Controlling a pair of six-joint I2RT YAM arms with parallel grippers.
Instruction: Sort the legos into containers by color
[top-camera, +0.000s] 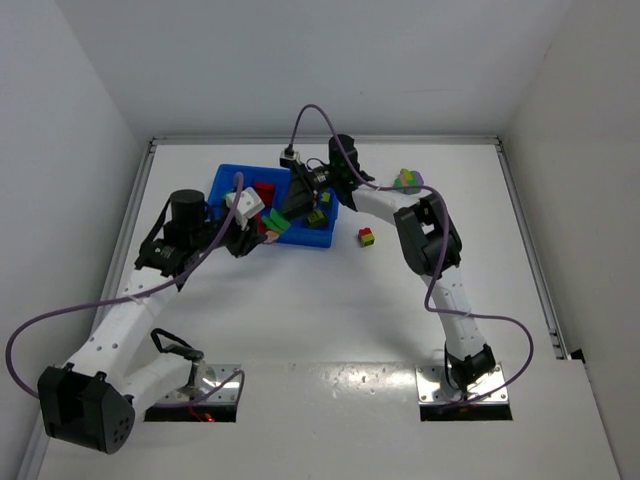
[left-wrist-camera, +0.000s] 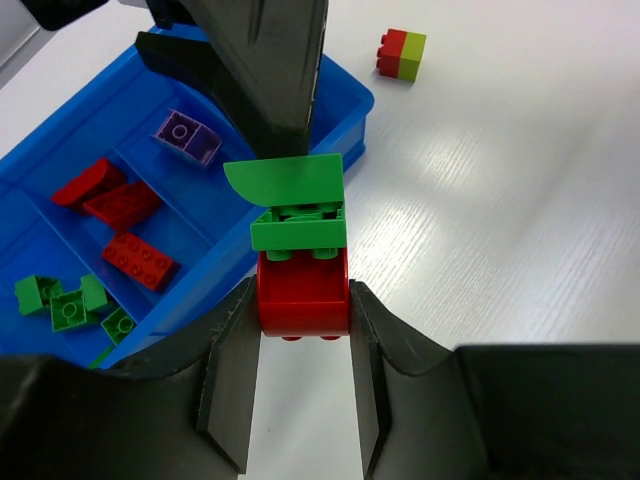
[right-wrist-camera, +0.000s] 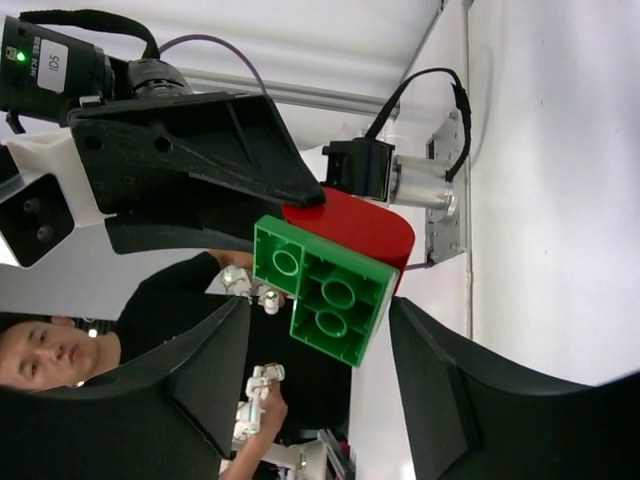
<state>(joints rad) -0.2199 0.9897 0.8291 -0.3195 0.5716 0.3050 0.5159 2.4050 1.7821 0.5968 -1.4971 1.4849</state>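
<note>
My left gripper (left-wrist-camera: 303, 300) is shut on a red lego (left-wrist-camera: 303, 290) that carries green legos (left-wrist-camera: 297, 228) stacked on its far side. It holds this clump in the air at the blue tray's (left-wrist-camera: 345, 100) front edge. My right gripper (right-wrist-camera: 318, 320) reaches in from the other side, open, with a finger on either side of the green lego (right-wrist-camera: 325, 290) and a gap to each. In the top view both grippers meet over the tray's (top-camera: 225, 180) front. The containers hold a purple lego (left-wrist-camera: 185, 138), red legos (left-wrist-camera: 140, 260) and green legos (left-wrist-camera: 68, 305).
A red and yellow-green clump (top-camera: 367, 237) lies on the white table to the right of the tray. A multicoloured clump (top-camera: 409, 179) sits further back on the right, by the right arm. Walls close the table in at the back and on both sides.
</note>
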